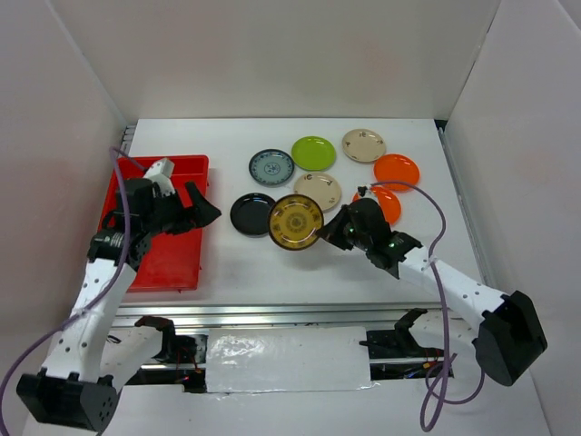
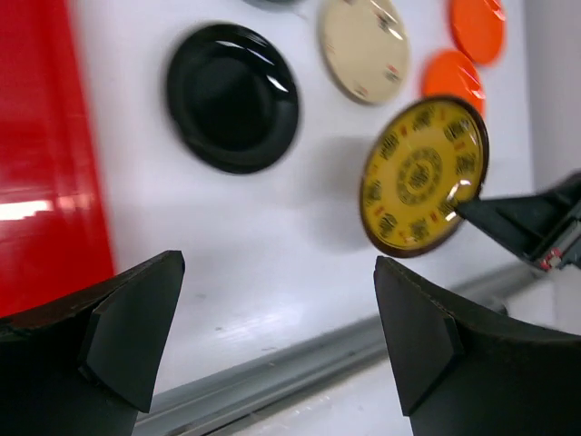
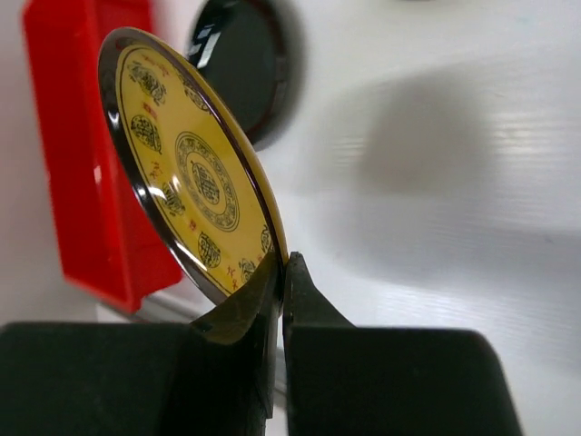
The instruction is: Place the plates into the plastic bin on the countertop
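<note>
The right gripper [image 1: 327, 233] pinches the right rim of the gold-patterned plate [image 1: 296, 222]. The plate juts leftward from the fingertips, tilted, its face toward the left arm, raised off the countertop [image 1: 272, 263] just beside the black plate [image 1: 252, 214]. The left gripper [image 1: 192, 213] gapes wide and empty over the right edge of the red bin [image 1: 172, 259].

The two arms are white tubes with chunky black joint housings. The left arm's black two-finger pincer [image 1: 198, 211] has thick, wedge-shaped matte fingers [image 2: 136, 331]. A small white block [image 1: 160, 169] sits just behind it, and a purple cable [image 1: 116, 182] runs back from there. The right arm's black two-finger pincer [image 1: 332, 234] has thin tapered fingers [image 3: 313, 309]. Tiny green lights [image 1: 392, 242] glow behind it, beside a second purple cable [image 1: 442, 272].
</note>
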### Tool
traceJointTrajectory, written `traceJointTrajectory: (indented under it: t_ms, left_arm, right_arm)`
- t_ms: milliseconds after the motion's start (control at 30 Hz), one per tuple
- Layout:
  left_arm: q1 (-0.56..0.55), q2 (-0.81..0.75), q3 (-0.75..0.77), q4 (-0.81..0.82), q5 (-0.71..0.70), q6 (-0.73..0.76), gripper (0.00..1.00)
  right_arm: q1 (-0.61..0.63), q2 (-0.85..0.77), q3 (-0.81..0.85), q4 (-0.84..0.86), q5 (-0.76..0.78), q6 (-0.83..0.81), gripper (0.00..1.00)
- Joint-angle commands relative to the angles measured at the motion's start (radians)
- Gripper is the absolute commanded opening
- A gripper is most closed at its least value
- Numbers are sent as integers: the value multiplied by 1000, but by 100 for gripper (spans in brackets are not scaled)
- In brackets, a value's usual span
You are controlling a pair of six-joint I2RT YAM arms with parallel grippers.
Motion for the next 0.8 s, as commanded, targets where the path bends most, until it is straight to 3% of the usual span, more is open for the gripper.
traceJointTrajectory:
  t_ms: [0, 133, 333, 433, 467, 533, 600, 633, 667, 700, 767]
  left_arm:
    - [-26, 77, -12, 177, 281, -46, 99]
    - [-87, 161, -7, 248, 329, -61, 99]
    - [-129, 209, -27, 271, 315, -64, 99]
    - [-132, 213, -24, 247, 265, -57, 92]
    - [-132, 217, -22, 234, 256, -49, 83]
    - [-133, 227, -18, 223, 243, -40, 75]
    - [-133, 233, -13, 219, 239, -38, 52]
    - [-133, 238, -12, 216, 232, -37, 38]
    - [-133, 238, -3, 210, 222, -37, 7]
    - [-133, 241, 4, 205, 211, -37, 0]
    - [-133, 241, 20, 193, 190, -43, 0]
  right_arm:
    - [21, -32, 84, -68, -95, -91, 0]
    - [50, -48, 137, -28, -234, -113, 0]
    - [90, -27, 197, -5, -282, -119, 0]
    - [99, -22, 191, 41, -317, -102, 0]
    - [102, -19, 191, 53, -324, -99, 0]
    - [113, -1, 199, 73, -347, -95, 0]
    - [125, 16, 219, 78, -354, -96, 0]
    - [124, 30, 220, 78, -354, -96, 0]
    - [124, 34, 220, 94, -354, -92, 0]
    - [124, 40, 216, 108, -357, -87, 8]
    - [116, 42, 205, 154, -375, -66, 18]
